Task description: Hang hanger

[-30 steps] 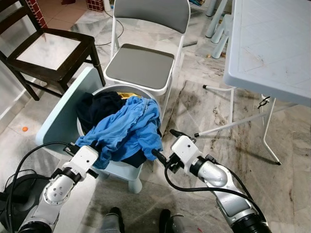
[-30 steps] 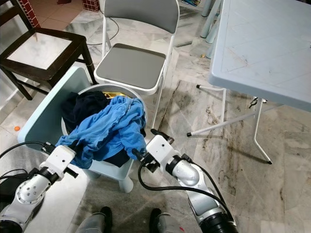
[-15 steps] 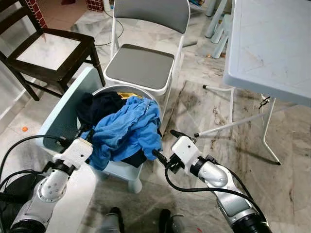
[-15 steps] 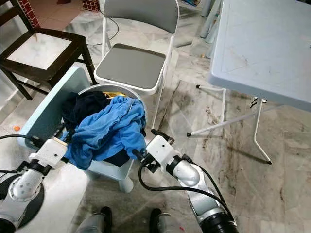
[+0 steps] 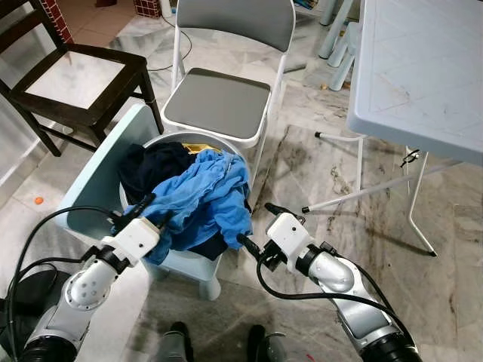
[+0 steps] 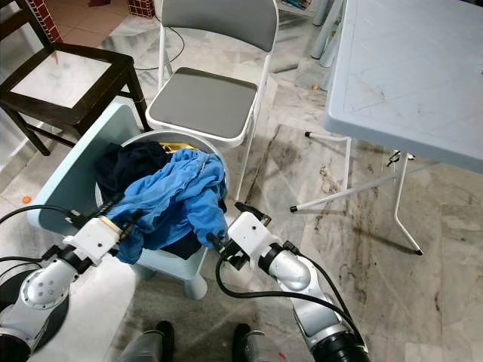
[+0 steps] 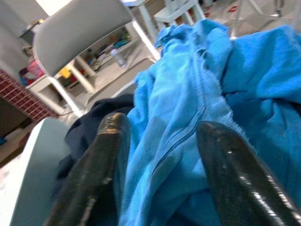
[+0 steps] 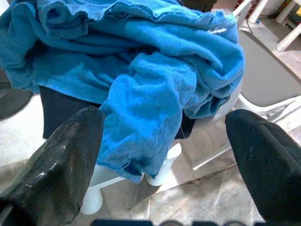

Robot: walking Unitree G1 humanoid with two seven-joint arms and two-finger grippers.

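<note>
now the left gripper is open, its fingers on each side of a fold of the blue cloth in the tub — the right gripper waits wide open beside that tub, touching nothing.

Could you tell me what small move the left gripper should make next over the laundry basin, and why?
Probably close the left gripper on the fold of the blue garment. In the left wrist view its open fingers already straddle a ridge of that cloth, which lies on top of the dark clothes in the basin. The right gripper waits open beside the pile.
</note>
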